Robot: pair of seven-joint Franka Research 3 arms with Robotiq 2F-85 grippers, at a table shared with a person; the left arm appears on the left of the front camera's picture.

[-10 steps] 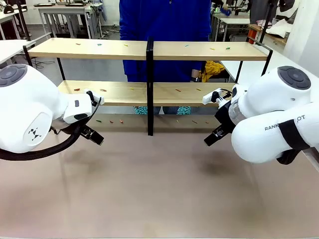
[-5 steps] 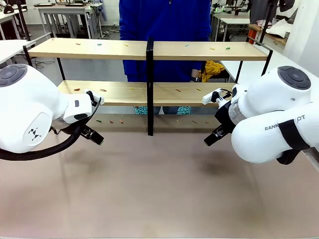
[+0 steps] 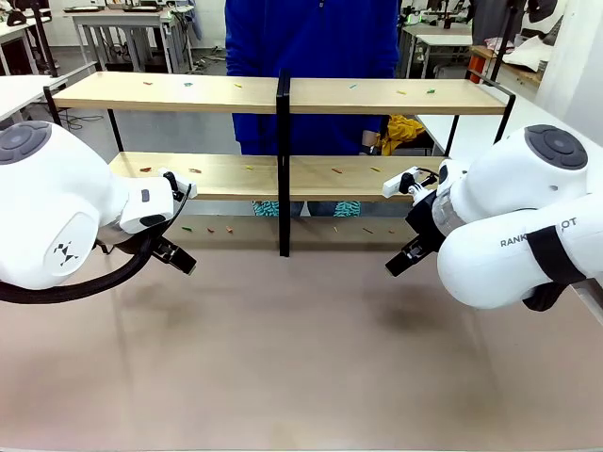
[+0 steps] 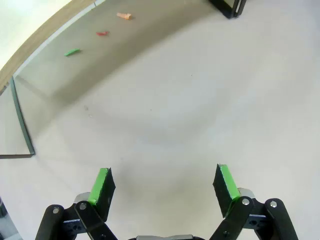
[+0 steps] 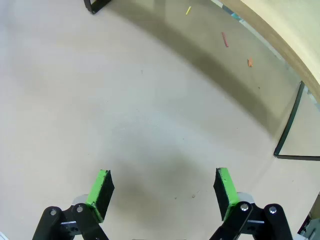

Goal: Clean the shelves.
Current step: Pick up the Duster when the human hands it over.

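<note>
Plainly, the shelves (image 3: 283,94) are seen whole from the front alone: two wooden boards in a black frame, set across the far half of the table (image 3: 301,377), with a black post (image 3: 284,160) at the middle. Small coloured bits (image 3: 188,84) are scattered on both boards and on the table beneath the lower one. A person (image 3: 311,56) in blue is seen standing behind the shelves. The left gripper (image 3: 175,254) and the right gripper (image 3: 403,258) are held low above the table in front of the lower board, well apart, one to each side of the post. From this view it cannot be told how their jaws stand.

In the wrist views the jaws are shown. Both grippers are spread wide, green pads (image 4: 101,182) apart, with nothing between them but bare table. Through the left wrist three bits, green, red and orange, are picked out in the shadow under a board's edge, along with a thin frame leg (image 4: 20,120). Through the right wrist a yellow, a red and an orange bit are shown likewise, again beside a frame leg.

The table is pale beige and matt, and it is darkened under the shelves. Behind, grey desks (image 3: 122,28) and a yellow cloth (image 3: 403,130) are seen.
</note>
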